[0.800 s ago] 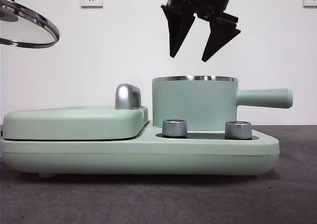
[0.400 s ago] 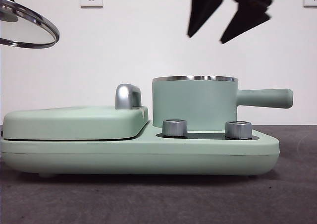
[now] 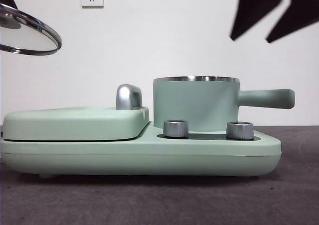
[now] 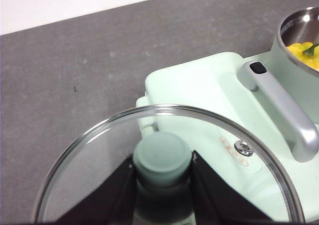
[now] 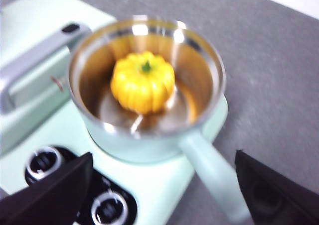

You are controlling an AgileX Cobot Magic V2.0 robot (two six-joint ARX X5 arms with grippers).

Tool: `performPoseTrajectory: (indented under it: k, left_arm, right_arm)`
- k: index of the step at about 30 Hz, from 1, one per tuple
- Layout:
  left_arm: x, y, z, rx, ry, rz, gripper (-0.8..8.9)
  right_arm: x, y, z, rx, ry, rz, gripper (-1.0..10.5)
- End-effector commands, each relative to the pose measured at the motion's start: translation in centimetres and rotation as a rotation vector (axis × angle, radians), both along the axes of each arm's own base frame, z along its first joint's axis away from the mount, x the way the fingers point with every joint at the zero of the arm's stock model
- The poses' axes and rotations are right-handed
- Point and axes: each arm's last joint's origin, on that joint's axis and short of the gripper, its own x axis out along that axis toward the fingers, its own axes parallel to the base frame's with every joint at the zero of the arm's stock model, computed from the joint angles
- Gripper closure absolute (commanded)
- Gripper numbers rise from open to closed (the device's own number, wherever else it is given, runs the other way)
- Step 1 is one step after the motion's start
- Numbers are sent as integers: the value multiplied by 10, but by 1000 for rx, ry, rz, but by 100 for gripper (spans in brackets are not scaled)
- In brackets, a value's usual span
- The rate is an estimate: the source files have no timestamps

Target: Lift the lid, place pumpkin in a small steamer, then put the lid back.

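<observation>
The mint-green small steamer stands on the cooker with its straight handle pointing right. The yellow-orange pumpkin sits inside the steamer, stem up; a part of it also shows in the left wrist view. My right gripper is open and empty, high above the steamer's handle at the upper right. My left gripper is shut on the mint-green knob of the glass lid, holding it high at the upper left, above the griddle cover.
The flat mint-green griddle cover with its chrome handle fills the cooker's left half. Two steel dials stand on the front of the cooker base. Grey tabletop lies around it, white wall behind.
My right gripper has moved to the right, away from above the steamer. The lid in my left gripper has barely shifted.
</observation>
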Motion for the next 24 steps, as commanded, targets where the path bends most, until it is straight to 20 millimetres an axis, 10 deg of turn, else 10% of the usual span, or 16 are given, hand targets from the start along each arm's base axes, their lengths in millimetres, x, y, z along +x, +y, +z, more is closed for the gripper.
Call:
performPoseTrajectory:
  k: [1,24]
  left_arm:
    - [3,-2,7,-28,-35,5,798]
    - [85,-99,-9,-218,-290,-337,797]
  right_arm:
    - [-12,-7,-9,-1,5,-48,533]
    - [-85,-51,-16,56,-122,-81,533]
